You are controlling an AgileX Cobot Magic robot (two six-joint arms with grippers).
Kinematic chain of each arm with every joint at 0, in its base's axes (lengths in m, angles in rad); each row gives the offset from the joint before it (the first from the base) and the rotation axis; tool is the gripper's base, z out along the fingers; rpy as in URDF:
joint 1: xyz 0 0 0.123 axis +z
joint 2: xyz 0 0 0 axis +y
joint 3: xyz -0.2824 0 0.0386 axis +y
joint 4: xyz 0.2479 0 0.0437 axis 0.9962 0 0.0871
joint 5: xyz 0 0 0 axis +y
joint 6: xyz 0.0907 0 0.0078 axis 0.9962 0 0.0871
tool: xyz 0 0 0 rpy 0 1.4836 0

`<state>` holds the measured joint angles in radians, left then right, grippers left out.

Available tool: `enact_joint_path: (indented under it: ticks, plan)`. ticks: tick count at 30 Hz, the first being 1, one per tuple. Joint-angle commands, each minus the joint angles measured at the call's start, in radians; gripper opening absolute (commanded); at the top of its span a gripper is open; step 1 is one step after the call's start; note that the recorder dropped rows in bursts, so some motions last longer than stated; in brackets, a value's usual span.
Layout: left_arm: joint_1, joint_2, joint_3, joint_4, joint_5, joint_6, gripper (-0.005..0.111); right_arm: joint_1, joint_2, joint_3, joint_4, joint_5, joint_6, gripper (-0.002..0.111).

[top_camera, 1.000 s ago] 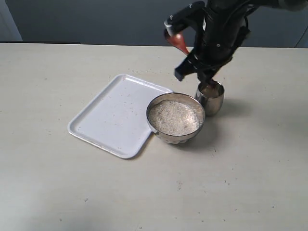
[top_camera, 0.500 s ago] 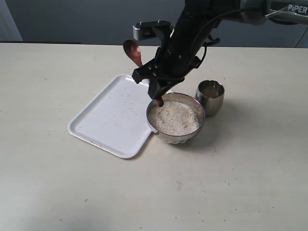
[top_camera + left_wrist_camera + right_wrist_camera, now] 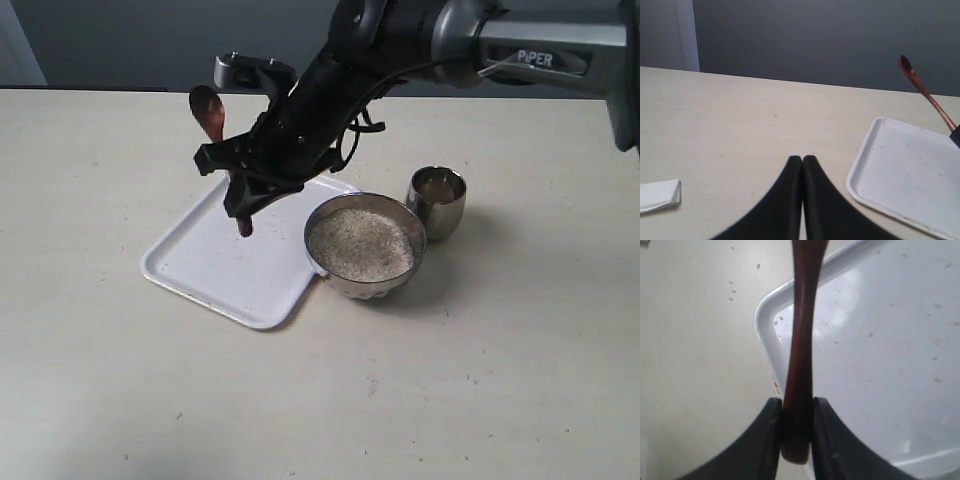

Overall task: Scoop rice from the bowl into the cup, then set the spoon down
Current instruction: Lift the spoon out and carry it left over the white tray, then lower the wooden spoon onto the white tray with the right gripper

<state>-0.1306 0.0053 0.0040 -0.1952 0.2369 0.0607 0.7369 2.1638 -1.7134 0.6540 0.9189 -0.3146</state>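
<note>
The left pincer [image 3: 802, 161] is being kept together, empty. The dark reddish-brown wooden spoon [image 3: 209, 110] is being clamped, tilted, by the right pincer [image 3: 797, 412] over the white rectangular tray [image 3: 215, 250] on the bench [image 3: 100, 380]. White rice [image 3: 362, 243] is being held in the wide shiny steel bowl [image 3: 365, 285] and seemingly in the small steel cup [image 3: 437, 208]; only the setting-down is being judged as left.

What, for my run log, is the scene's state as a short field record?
spoon: tilted, oval end up, over the tray
right pincer: shut on the spoon's handle
left pincer: shut, empty, above the table
bowl: holds rice, beside the tray
cup: beside the bowl, looks part-filled
tray: white, a few stray grains
</note>
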Motion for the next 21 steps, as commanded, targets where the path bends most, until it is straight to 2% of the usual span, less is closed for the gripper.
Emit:
enact_joint_path:
  ticks: [1,5,13,21]
  plan:
    - [-0.001,-0.005,-0.004,0.002,-0.002,-0.006,0.001,0.003,0.052,-0.007,0.098,-0.014,-0.003,-0.001]
    - [-0.001,-0.005,-0.004,0.002,-0.002,-0.006,0.001,0.003,0.075,-0.007,0.087,-0.023,0.047,-0.001]
    - [-0.001,-0.005,-0.004,0.002,-0.002,-0.006,0.001,0.003,0.08,-0.007,-0.127,0.026,0.166,-0.001]
    - [-0.001,-0.005,-0.004,0.002,-0.002,-0.006,0.001,0.003,0.08,-0.007,-0.147,0.058,0.178,-0.001]
